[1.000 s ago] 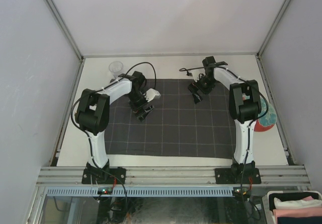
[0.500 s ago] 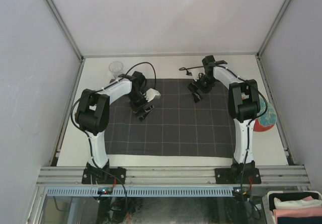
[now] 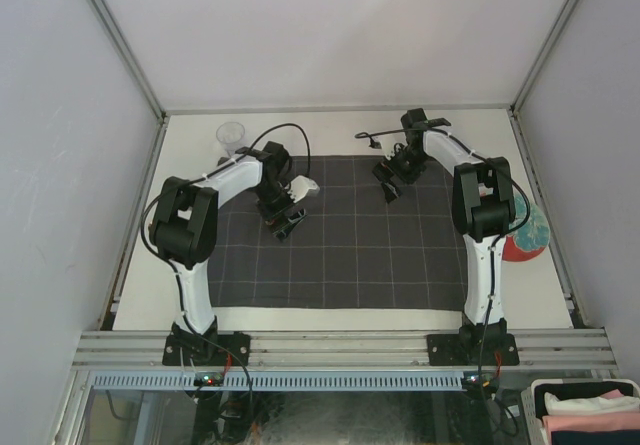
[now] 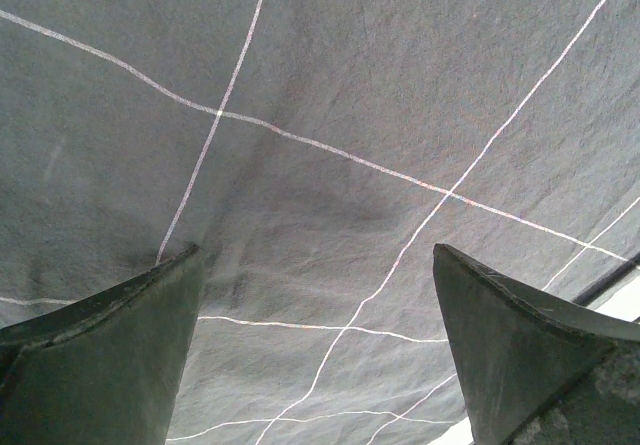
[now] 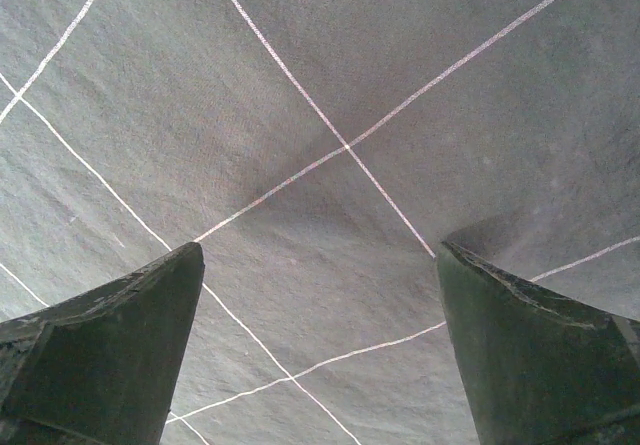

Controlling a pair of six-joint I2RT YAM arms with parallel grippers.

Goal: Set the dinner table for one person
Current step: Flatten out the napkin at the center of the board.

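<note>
Table [image 3: 330, 318] shows off-white along its near strip, and most of its middle lies under a dark checked cloth [image 3: 360, 255]. Just off the cloth's right edge, partly behind my right arm, sits a red-and-teal plate [image 3: 530, 235]. Farther in, my left hand [image 3: 283, 227] and right hand [image 3: 389, 193] hang low over the cloth's far half. Both are spread wide with nothing between the fingers, and I cannot tell whether they touch the fabric. A clear cup [image 3: 231, 135] stands at the far left. I judge the cloth is laid and being squared. The plate comes next, and that calls for my right hand to swing out and grip its rim.
</note>
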